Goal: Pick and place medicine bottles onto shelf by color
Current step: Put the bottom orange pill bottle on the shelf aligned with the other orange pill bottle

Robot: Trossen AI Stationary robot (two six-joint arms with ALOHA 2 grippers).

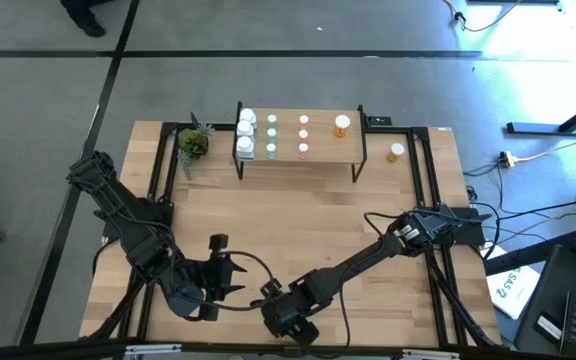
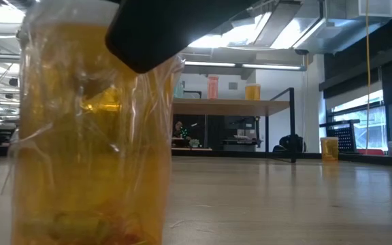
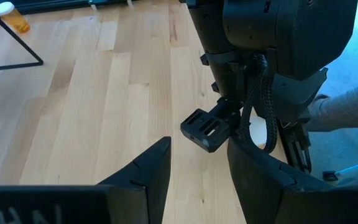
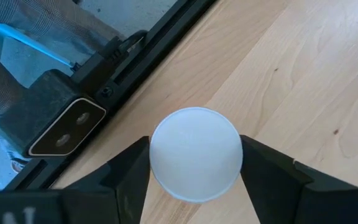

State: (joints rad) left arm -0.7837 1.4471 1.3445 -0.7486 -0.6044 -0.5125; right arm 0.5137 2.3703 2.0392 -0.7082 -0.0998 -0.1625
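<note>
Straddling the cap: right gripper (image 1: 290,322), at the near edge of the table (image 1: 298,210); fingers spread, one on each side of the white cap (image 4: 194,154), close against it
Bottle at the right gripper: orange bottle (image 2: 90,136), upright on the wood, close in front of the low camera; dark gripper part across its top
Left gripper (image 1: 220,282): near the front edge, just left of the right gripper; fingers (image 3: 148,168) apart, with bare wood and part of the other arm beyond them
Shelf (image 1: 323,150): at the far side of the table, well apart from both grippers
White bottles (image 1: 247,132): three, at the shelf's left end
Green bottles (image 1: 272,134): three in a line, next to the white ones
Pink bottles (image 1: 304,136): three in a line, right of the green
Orange on shelf: single bottle (image 1: 341,125), near the right end
Loose bottle (image 1: 396,152): orange, on the tabletop just right of the shelf
Potted plant (image 1: 193,143): on the table, just left of the shelf
</note>
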